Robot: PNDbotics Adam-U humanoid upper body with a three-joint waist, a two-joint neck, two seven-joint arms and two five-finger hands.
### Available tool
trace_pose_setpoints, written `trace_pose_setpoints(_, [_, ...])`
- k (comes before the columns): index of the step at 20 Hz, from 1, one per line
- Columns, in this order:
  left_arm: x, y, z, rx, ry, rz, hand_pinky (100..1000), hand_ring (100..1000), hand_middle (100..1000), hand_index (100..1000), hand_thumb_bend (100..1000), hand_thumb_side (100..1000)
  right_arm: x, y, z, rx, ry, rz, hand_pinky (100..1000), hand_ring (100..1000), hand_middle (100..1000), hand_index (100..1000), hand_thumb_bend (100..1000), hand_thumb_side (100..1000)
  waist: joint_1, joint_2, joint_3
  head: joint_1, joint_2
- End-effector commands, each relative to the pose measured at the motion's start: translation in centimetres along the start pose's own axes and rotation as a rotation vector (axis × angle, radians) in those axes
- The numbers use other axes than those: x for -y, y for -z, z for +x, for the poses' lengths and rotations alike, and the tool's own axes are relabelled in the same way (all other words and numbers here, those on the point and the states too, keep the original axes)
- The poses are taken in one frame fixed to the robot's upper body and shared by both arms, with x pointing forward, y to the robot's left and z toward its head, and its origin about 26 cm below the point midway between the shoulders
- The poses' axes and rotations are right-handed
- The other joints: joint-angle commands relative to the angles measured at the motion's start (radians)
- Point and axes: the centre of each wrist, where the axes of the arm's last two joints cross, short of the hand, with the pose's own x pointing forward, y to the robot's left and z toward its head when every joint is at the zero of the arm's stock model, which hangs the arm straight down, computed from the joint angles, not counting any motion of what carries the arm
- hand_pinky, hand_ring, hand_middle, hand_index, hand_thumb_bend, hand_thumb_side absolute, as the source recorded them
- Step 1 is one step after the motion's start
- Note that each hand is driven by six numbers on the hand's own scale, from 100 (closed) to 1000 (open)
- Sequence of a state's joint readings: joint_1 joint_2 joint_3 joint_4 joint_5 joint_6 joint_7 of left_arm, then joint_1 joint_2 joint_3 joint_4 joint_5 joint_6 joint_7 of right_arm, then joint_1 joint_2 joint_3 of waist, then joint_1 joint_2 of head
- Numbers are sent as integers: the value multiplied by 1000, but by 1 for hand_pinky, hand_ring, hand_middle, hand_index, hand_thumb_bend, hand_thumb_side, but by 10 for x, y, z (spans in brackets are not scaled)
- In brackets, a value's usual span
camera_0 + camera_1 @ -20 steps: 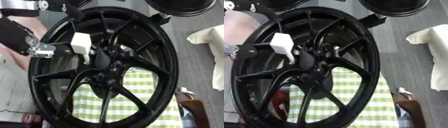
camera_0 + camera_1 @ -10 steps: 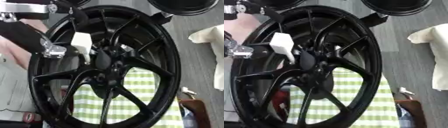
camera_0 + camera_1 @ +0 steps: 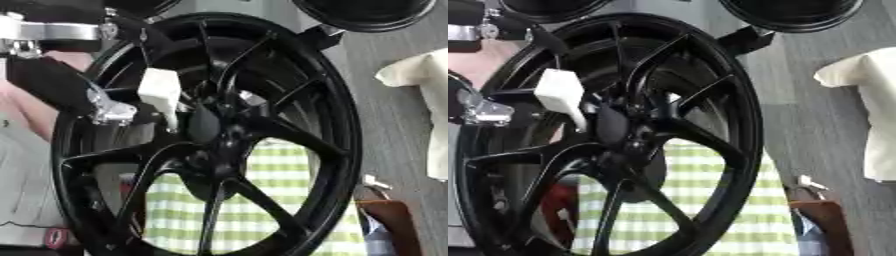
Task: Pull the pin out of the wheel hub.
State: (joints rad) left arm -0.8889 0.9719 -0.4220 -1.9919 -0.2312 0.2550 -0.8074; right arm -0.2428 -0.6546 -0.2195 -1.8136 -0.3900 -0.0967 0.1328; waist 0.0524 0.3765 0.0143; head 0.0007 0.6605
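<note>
Left hand (image 3: 105,107) at wheel's left edge, behind rim; finger state can't tell. White pin (image 3: 160,92) sits just beside it, seated in black wheel hub (image 3: 210,132), tip at hub centre. Green checked cloth (image 3: 262,200) visible through lower spokes. Right hand out of view.

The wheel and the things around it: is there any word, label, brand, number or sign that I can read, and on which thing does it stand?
None can be read.
black wheel: no lettering shows.
white block near the hub: blank.
green checked cloth: pattern only.
red thing behind the spokes: pale mark, too blurred to read.
</note>
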Motion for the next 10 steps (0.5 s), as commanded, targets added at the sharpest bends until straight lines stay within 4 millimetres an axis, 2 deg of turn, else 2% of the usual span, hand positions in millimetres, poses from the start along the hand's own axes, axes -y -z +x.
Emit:
trace_pose_setpoints(1, [-4, -5, 1, -7, 32, 5, 1000, 969, 882, 971, 409, 686, 3, 4, 6, 14, -13, 8, 1000, 813, 664, 614, 100, 659, -1, -16, -2, -11, -31])
trace_pose_setpoints(6, [-3, -5, 0, 3, 51, -22, 1000, 975, 880, 965, 418, 691, 3, 4, 5, 11, -11, 8, 1000, 813, 664, 614, 100, 664, 1, -13, -5, -16, -52])
trace_pose_setpoints(10, [-2, -5, -2, -18, 92, -15, 1000, 985, 896, 966, 429, 626, 2, 3, 4, 4, -9, 7, 1000, 813, 664, 613, 100, 671, 2, -11, -6, -16, -62])
